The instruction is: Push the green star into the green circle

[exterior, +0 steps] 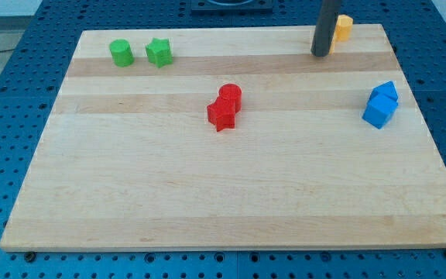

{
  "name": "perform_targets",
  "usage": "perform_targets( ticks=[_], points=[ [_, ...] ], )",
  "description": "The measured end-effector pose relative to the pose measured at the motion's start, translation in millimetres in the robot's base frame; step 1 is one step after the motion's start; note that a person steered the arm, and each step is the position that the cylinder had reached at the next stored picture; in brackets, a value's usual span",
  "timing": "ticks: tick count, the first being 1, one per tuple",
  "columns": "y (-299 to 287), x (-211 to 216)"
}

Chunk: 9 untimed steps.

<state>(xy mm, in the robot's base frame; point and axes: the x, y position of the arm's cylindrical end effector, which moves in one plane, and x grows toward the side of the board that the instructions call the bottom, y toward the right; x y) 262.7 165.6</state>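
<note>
The green star lies near the board's top left. The green circle stands just to its left, with a small gap between them. My tip rests on the board near the top right, far to the right of both green blocks. It is right beside a yellow block, which the rod partly hides.
A red circle and a red star touch each other at mid-board. Two blue blocks sit together at the right edge. The wooden board lies on a blue perforated table.
</note>
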Motion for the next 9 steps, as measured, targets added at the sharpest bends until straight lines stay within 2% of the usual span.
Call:
perform_targets(
  ticks=[2,3,5,6,9],
  points=[
    [11,-10],
    [-43,-6],
    [-195,1],
    [-238,8],
    [-304,16]
  ],
)
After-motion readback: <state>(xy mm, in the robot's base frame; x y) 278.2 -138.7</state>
